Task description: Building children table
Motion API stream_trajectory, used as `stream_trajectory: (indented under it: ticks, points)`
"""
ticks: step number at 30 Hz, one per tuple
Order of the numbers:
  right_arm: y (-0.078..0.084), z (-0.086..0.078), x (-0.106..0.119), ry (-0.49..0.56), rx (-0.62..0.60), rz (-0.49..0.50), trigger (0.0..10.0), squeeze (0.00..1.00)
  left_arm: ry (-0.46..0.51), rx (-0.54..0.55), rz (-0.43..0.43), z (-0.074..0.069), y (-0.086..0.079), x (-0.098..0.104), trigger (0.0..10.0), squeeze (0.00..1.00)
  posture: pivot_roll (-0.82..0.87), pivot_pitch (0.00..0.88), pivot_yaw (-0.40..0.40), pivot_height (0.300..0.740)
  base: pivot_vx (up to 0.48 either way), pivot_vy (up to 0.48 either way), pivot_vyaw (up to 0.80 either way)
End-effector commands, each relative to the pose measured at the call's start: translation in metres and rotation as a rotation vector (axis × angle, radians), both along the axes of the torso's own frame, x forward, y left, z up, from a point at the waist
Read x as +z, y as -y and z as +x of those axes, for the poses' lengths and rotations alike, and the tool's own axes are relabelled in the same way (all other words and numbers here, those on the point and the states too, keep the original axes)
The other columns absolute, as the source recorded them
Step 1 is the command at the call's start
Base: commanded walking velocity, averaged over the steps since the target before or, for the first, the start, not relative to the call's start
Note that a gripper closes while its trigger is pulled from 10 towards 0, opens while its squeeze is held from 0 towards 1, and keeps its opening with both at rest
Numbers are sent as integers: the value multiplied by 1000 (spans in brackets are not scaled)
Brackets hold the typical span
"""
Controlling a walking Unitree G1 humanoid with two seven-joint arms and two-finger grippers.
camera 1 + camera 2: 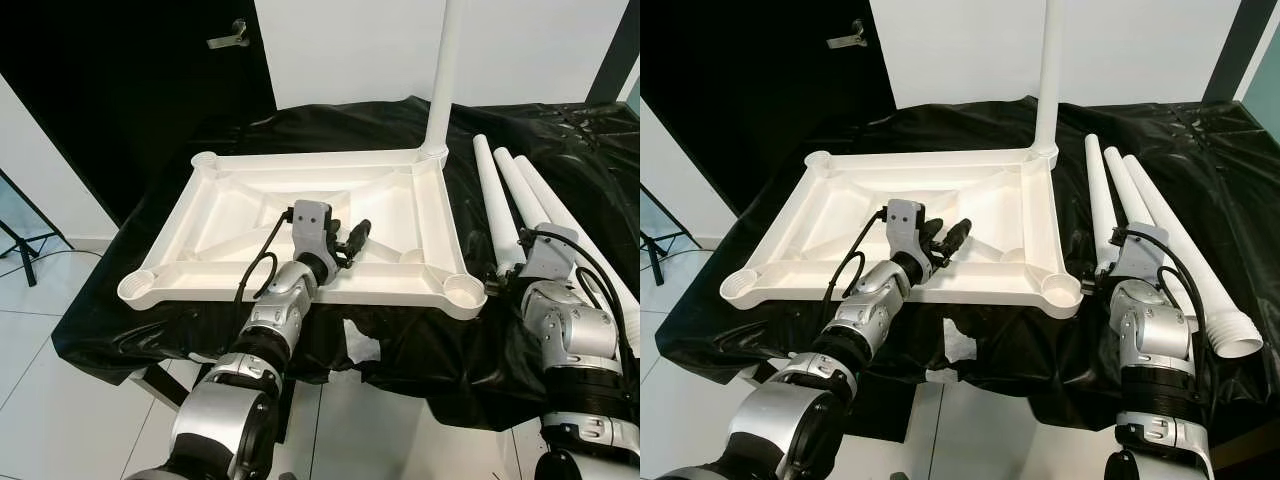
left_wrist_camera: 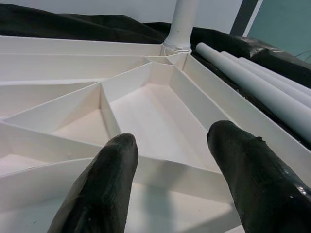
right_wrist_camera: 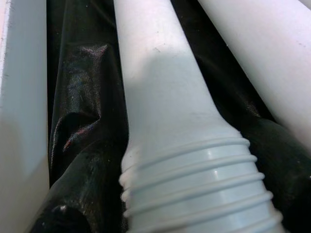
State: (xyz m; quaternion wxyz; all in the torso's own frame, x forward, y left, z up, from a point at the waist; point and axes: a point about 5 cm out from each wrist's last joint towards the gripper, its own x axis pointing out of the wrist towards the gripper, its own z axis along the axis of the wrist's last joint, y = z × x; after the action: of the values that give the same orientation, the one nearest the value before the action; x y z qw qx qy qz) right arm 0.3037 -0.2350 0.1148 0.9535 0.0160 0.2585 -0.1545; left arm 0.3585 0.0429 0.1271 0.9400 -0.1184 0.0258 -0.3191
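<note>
Tabletop [image 1: 330, 215] lies upside down on the black-draped table, one leg [image 1: 443, 70] fitted. Left gripper [image 1: 352, 240] jaws open, empty, over the ribs. Right gripper [image 3: 73, 213] at nearest loose leg [image 1: 1098, 205], jaws cannot tell. Grip above the thread, keep it vertical into the socket [image 1: 1062, 287].

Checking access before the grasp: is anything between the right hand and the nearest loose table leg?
Nothing visible. The right hand sits right at the threaded end of the nearest loose leg, with only black cloth beneath and the tabletop off to its left.

Silver jointed arms, black cables, glossy black-fingered left claw [image 1: 352, 240].
</note>
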Motion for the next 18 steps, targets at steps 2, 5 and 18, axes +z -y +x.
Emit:
stream_trajectory:
  ticks: [2, 5, 18]
  points:
    - [-1, -21, -43, -212, -26, 32, 10000, 0, 0, 16, 15, 0, -2, -2, 10000, 0, -191, 0, 120, 740, 0, 0, 0]
    - [-1, -18, -39, -173, -17, 25, 5373, 0, 1, 19, 16, 0, -1, -1, 10000, 0, -190, 0, 119, 740, 0, 0, 0]
    - [-18, -14, -2, 145, 34, -282, 0, 0, -1, 18, -6, -2, 1, -3, 10000, 0, -200, 0, 120, 740, 0, 0, 0]
